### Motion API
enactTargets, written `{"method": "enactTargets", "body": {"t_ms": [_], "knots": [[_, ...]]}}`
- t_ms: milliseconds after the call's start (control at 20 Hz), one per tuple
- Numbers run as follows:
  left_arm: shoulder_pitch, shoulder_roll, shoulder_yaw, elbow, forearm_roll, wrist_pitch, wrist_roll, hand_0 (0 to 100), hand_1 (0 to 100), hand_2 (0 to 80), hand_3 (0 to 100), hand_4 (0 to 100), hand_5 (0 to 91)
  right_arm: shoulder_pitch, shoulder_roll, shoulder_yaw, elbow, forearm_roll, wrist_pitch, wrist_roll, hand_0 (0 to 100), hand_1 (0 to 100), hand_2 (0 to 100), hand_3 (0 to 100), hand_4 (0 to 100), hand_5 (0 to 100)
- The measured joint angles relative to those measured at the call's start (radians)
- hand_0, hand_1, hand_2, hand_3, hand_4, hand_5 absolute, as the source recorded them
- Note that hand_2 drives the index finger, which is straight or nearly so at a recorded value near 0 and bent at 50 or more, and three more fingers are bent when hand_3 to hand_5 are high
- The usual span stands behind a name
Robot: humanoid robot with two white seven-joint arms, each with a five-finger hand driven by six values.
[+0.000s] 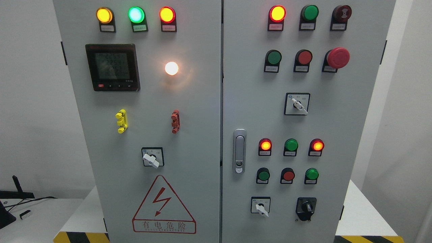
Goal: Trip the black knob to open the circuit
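Grey sheet metal fills our view: a two-door electrical cabinet (202, 135) standing on a white table (364, 216) with yellow-and-black hazard tape along its front edge. The black knob (306, 206) sits at the lower right of the right door, just right of a small white-handled selector switch (260, 206), and below a row of three push buttons, green, red and green. We see neither of our arms in the frame, so we cannot tell how our fingers are set or whether they hold anything; nothing touches the knob. Higher on the right door there is a red mushroom button (338, 57), another white selector (297, 104) and several lamps, some lit red. A silver door handle (239, 151) runs along that door's left edge. On the left door we find a digital meter (112, 67), a glowing white lamp (171, 68), yellow, green and red lamps on top, and a red triangular warning sign (164, 205) at the bottom.
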Motion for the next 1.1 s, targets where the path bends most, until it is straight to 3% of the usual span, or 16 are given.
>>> {"method": "enactTargets", "body": {"t_ms": [200,401,701,1102], "knots": [[0.0,0.0,0.0,0.0,0.0,0.0,0.0,12,39,0.0,0,0,0.0,-0.002,0.001,-0.015,-0.127,0.0,0.009,-0.011,28,64,36,77,77,87],[0.0,0.0,0.0,0.0,0.0,0.0,0.0,12,39,0.0,0,0,0.0,-0.031,0.003,-0.031,-0.225,0.0,0.064,-0.031,28,66,35,76,78,90],[0.0,0.0,0.0,0.0,0.0,0.0,0.0,12,39,0.0,0,0,0.0,-0.113,0.003,-0.058,-0.319,0.037,0.213,-0.133,28,70,35,77,85,97],[0.0,0.0,0.0,0.0,0.0,0.0,0.0,12,39,0.0,0,0,0.0,-0.249,0.0,-0.078,-0.387,0.086,0.416,-0.202,28,73,36,79,87,99]]}}
